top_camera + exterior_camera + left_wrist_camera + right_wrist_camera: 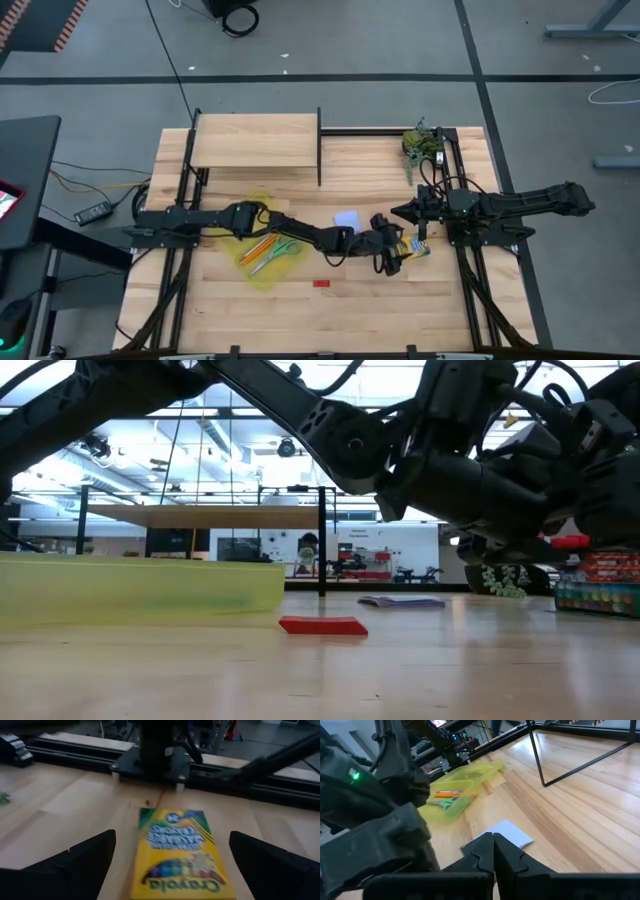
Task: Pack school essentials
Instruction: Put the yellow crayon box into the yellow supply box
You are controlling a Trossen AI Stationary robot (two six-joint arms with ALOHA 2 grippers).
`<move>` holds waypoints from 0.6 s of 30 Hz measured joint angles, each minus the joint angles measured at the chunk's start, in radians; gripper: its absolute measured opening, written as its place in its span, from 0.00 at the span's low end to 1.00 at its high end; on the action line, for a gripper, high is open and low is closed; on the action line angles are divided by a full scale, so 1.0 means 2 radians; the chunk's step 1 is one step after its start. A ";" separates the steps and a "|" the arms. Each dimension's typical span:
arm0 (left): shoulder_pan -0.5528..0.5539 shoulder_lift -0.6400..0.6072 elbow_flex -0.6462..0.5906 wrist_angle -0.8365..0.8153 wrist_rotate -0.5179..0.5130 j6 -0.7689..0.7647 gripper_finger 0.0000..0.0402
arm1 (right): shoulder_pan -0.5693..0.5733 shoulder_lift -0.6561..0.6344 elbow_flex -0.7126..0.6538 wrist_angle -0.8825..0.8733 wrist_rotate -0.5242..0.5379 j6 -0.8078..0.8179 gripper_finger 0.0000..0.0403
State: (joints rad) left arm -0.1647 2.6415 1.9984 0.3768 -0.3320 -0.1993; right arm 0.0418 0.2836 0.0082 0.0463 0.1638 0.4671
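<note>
The yellow-green crayon box (177, 855) lies flat on the table, toward its right side (413, 248). My left gripper (172, 842) reaches across from the left and is open, one finger on either side of the box, with a gap on each side. My right gripper (493, 845) is shut and hovers just beyond the box (402, 212), above the table near the pale blue note pad (510, 834). The orange pencils and green-handled scissors (451, 799) lie inside the yellow pouch (265, 250). The red eraser (322, 625) rests flat on the wood.
A raised wooden shelf (255, 140) with a black frame stands at the far side. A dark green leafy clump (420, 145) sits at the far right corner. Bare wood lies along the near edge around the eraser (321, 283).
</note>
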 joint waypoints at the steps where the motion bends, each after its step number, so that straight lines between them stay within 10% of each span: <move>1: -0.002 0.000 0.000 -0.001 -0.001 0.000 1.00 | 0.000 0.000 0.000 0.000 0.000 0.000 0.02; 18: -0.012 0.004 0.000 -0.027 -0.038 0.004 1.00 | 0.000 0.000 0.000 0.000 0.000 0.000 0.02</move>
State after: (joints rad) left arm -0.1883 2.6488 1.9984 0.3232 -0.4080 -0.1904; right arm 0.0418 0.2836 0.0082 0.0465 0.1638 0.4671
